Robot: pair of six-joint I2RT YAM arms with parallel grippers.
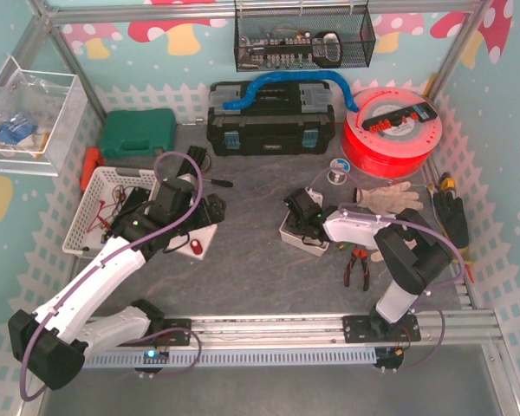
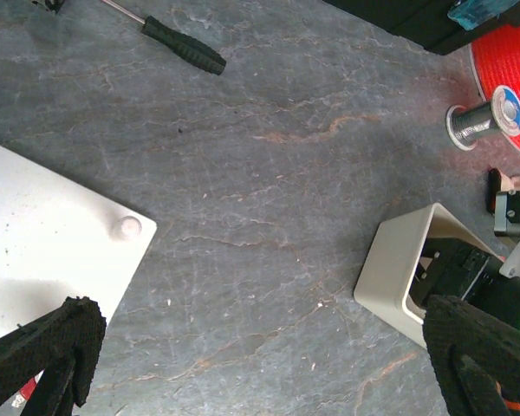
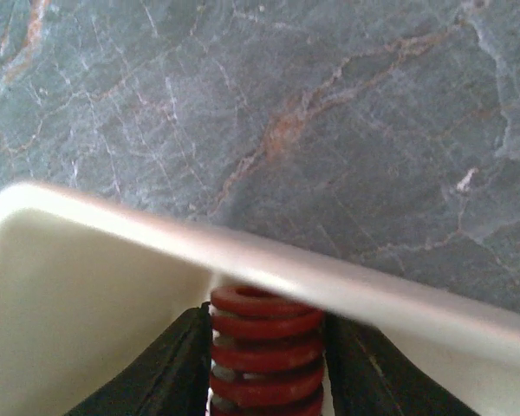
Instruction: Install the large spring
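At the middle of the grey, stone-veined table (image 1: 251,277), the right gripper (image 3: 264,368) is clamping the large spring (image 3: 264,347) between its black fingers (image 3: 178,373), the jaws drawn narrow and pressing the coils from both sides. The spring is showing as a glossy red stack of thick, flat-edged coils, closely wound, with thin pale gaps between the turns, its axis running in line with the fingers. It is sitting inside the open cream-white housing (image 3: 347,282), its far end tucked just behind the housing's rounded rim. To the left of the housing, the left gripper (image 2: 260,360) is hanging with its jaws spread wide and gripping nothing, one finger over the corner of a white plate (image 2: 43,234). A black-handled screwdriver (image 2: 186,48) is lying farther back on the table.
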